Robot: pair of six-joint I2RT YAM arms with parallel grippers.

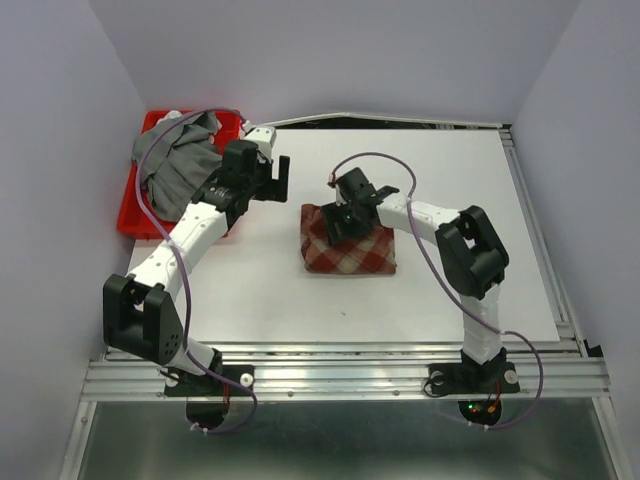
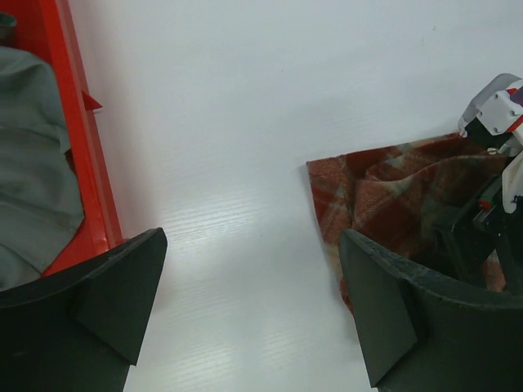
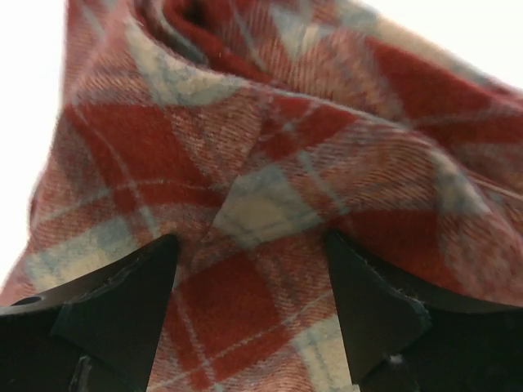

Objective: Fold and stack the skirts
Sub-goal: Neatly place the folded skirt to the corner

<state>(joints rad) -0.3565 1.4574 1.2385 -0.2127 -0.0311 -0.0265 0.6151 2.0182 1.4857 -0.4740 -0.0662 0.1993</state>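
The red-and-cream plaid skirt (image 1: 348,245) lies folded in a small bundle at the table's middle. It fills the right wrist view (image 3: 270,163) and shows at the right of the left wrist view (image 2: 392,188). My right gripper (image 1: 340,218) is open and presses down on the plaid skirt's top, its jaws apart with cloth between them (image 3: 249,269). The grey pleated skirt (image 1: 180,160) lies crumpled in the red tray (image 1: 135,215); it also shows in the left wrist view (image 2: 33,163). My left gripper (image 1: 275,180) is open and empty over bare table between tray and plaid skirt (image 2: 249,310).
The red tray's rim (image 2: 78,139) stands just left of my left gripper. The white table top (image 1: 450,180) is walled in by grey panels at the back and sides. A cable runs along the back edge (image 1: 400,120).
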